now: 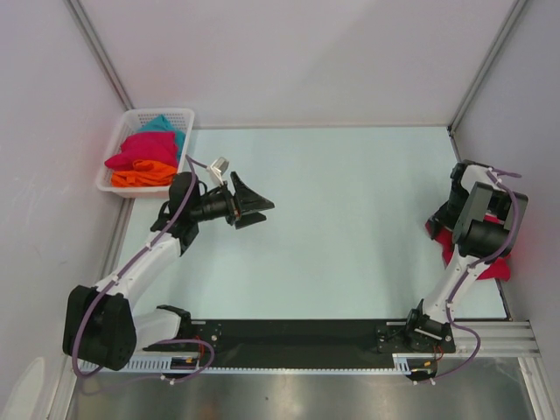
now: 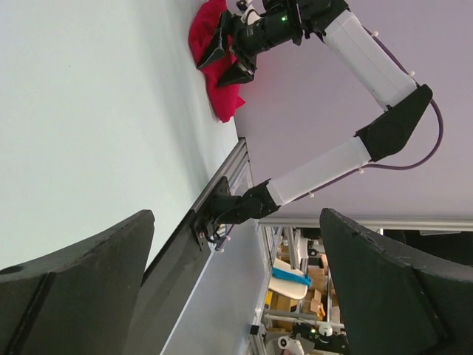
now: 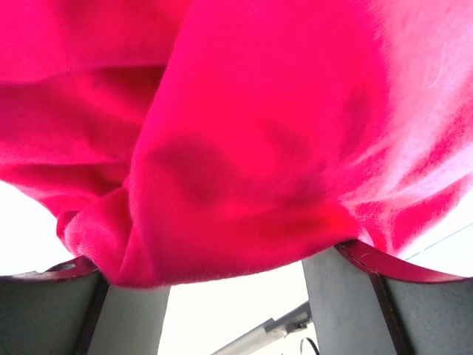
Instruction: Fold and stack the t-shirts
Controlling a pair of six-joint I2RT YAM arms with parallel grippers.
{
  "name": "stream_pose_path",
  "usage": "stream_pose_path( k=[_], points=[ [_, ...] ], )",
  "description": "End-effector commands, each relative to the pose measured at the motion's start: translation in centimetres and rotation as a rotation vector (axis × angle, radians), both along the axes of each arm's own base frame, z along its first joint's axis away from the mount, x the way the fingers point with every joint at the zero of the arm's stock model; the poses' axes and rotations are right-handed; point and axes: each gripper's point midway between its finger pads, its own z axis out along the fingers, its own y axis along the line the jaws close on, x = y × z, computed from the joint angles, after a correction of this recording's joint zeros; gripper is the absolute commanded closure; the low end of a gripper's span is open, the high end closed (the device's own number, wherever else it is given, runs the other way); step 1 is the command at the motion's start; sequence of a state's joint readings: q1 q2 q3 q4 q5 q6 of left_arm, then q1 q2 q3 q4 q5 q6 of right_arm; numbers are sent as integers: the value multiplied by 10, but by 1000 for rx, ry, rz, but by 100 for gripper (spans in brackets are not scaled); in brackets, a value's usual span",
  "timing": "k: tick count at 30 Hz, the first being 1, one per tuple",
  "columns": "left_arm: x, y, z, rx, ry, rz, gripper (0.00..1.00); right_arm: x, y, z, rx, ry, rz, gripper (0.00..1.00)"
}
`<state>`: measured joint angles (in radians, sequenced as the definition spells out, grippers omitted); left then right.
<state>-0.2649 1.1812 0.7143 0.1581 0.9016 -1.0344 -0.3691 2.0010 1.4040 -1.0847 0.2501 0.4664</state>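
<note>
The pale table (image 1: 350, 219), between grey walls (image 1: 306, 52), carries a crumpled crimson-pink t-shirt (image 1: 500, 268) at 3 o'clock, mostly hidden beneath the right arm (image 1: 481, 227). The right gripper (image 2: 218, 72) straddles it, jaws spread. At 10 o'clock a white mesh basket (image 1: 112, 150) holds a second crimson shirt (image 1: 138, 150), an orange shirt (image 1: 144, 178) and a half-buried teal shirt (image 1: 162, 123). The left gripper (image 1: 262, 210) hovers released.

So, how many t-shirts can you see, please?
4: a teal shirt, a pink shirt and an orange shirt in the basket, far left; a red shirt at the right gripper. Others may be hidden.
</note>
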Motion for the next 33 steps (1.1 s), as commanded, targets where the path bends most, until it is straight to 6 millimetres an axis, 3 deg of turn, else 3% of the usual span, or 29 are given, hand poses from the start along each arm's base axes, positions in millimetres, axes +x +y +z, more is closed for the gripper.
stream_pose_path(
  k=[1,5,10,12,13,16,17,19,20,21,22,23,25,28,30,31,32,33],
  points=[
    [0,4,11,7,-71,12,0,46,-45,1,-144,-145,-49,31],
    [1,4,10,10,-68,18,1,47,-51,2,-144,-147,-57,31],
    [3,5,10,12,-69,27,0,59,-23,11,-110,-201,-5,31],
    [4,5,9,15,-69,29,1,72,-8,31,-109,-281,11,31],
    [4,5,8,19,-66,31,0,82,8,40,-112,-315,53,31],
    [5,7,1,44,-56,38,0,104,33,85,-167,-442,118,31],
    [5,7,-1,54,-54,41,1,118,54,105,-190,-493,181,31],
    [6,9,-5,79,-55,51,0,126,85,134,-193,-564,254,30],
    [6,10,-6,89,-55,54,0,130,122,146,-172,-600,338,30],
    [10,12,-7,111,-73,70,0,134,140,166,-164,-645,373,30],
    [8,14,-12,135,-51,73,0,135,157,182,-153,-687,404,29],
    [11,15,-10,153,-63,82,0,131,194,193,-140,-717,487,29],
    [12,22,-15,215,-73,98,0,127,231,222,-111,-794,572,28],
    [13,28,-8,274,-122,96,0,108,295,251,-24,-869,698,26],
    [14,32,-2,298,-152,100,0,92,334,258,87,-903,755,24],
    [14,35,3,302,-174,109,0,85,344,247,126,-885,770,24],
    [14,36,5,304,-185,117,0,73,357,254,202,-917,775,22],
    [14,39,8,306,-194,128,0,75,371,261,251,-989,780,21]
  ],
)
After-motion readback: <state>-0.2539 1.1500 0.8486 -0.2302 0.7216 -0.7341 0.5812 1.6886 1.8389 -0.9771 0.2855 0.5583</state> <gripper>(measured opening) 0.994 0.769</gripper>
